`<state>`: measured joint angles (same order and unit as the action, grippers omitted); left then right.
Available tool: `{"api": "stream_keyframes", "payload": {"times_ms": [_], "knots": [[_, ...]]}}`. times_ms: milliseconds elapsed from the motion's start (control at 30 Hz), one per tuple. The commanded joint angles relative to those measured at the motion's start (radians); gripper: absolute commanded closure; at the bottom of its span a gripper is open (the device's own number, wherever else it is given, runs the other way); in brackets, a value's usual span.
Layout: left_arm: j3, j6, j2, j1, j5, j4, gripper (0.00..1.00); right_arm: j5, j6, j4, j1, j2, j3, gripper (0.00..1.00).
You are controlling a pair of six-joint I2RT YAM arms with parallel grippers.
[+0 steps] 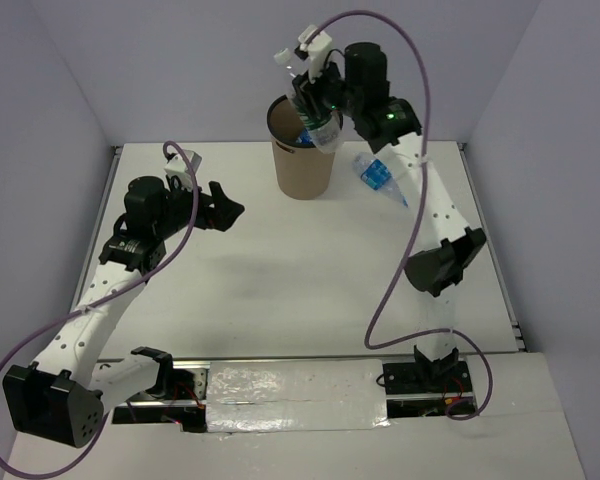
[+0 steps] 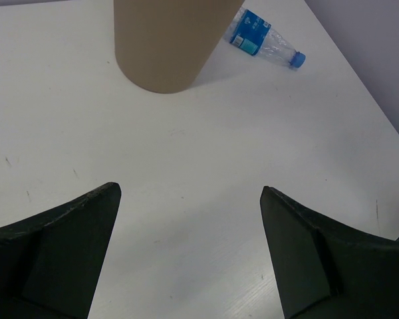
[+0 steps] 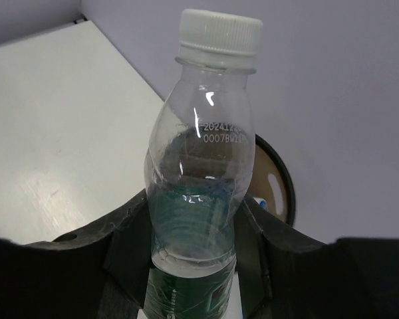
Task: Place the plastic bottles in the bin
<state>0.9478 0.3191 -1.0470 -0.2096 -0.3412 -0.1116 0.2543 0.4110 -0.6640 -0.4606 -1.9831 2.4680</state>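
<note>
Green-labelled bottle (image 3: 203,153) with white cap, upright, is clamped in the right gripper (image 3: 193,242) over the right rim of the bin (image 1: 305,170), which is stood far-centre on the table (image 1: 280,290); blue-labelled bottle (image 1: 375,175) is laid flat just right of the bin; left gripper (image 1: 225,212) is spread wide open, empty, at left.

The left gripper (image 2: 189,193) is spread wide above the white table (image 2: 46,100), nothing between its dark fingers (image 2: 60,246). The tan bin (image 2: 163,40) stands upright ahead. A blue-labelled bottle (image 2: 259,38) lies on its side just beside the bin's right wall, blue cap pointing away from it.
</note>
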Motion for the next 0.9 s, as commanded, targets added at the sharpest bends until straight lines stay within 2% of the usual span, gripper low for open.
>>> {"api": "stream_keyframes", "payload": {"times_ms": [0,33,100,333,533,633,733,833,867], "knots": [[0.009,-0.025,0.021,0.018,-0.002,0.027,0.0,-0.102,-0.069,0.178,-0.027,-0.014,-0.056,0.87],[0.008,-0.023,0.021,0.019,-0.004,0.029,0.0,-0.127,-0.092,0.334,-0.026,-0.004,-0.108,0.87],[0.008,-0.023,0.016,0.026,-0.01,0.032,0.01,-0.151,-0.11,0.497,-0.026,-0.002,-0.202,0.86],[0.014,-0.023,-0.011,0.032,-0.022,0.027,0.0,-0.187,-0.199,0.561,-0.006,-0.152,-0.044,0.86],[0.012,-0.017,-0.015,0.033,-0.035,0.032,0.01,-0.038,-0.377,0.593,0.036,-0.088,-0.141,0.86],[0.012,-0.017,-0.021,0.033,-0.039,0.032,0.0,-0.116,-0.408,0.699,0.039,-0.074,-0.208,0.85],[0.012,-0.021,-0.024,0.033,-0.03,0.029,0.01,-0.24,-0.436,0.823,0.04,-0.101,-0.241,0.77],[0.011,-0.028,-0.027,0.033,-0.019,0.026,0.01,-0.314,-0.426,0.834,0.039,-0.21,-0.167,0.72],[0.011,-0.029,-0.028,0.033,-0.018,0.026,0.0,-0.323,-0.428,0.83,0.043,-0.226,-0.152,0.67]]}}
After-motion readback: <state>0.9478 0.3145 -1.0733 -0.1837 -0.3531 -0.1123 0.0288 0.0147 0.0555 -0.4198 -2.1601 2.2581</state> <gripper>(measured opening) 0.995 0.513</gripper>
